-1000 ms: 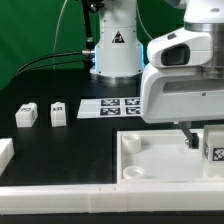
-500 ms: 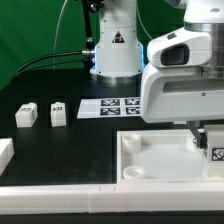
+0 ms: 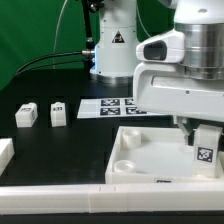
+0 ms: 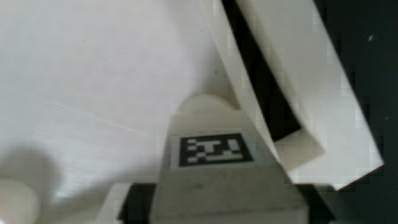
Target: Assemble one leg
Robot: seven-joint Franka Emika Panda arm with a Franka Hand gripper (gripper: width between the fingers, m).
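Observation:
My gripper is shut on a leg, a small white block with a black-and-white marker on its face. It holds the leg upright in the right part of the big white tray-like piece. In the wrist view the leg sits between the dark fingers, over the tray's floor and beside its raised wall. Two more legs stand on the black table at the exterior view's left.
The marker board lies behind the tray, in front of the arm's base. A long white bar runs along the front edge. A white piece sits at the far left edge.
The gripper with the leg has moved toward the exterior view's left. The tray has turned. The other parts have not moved.

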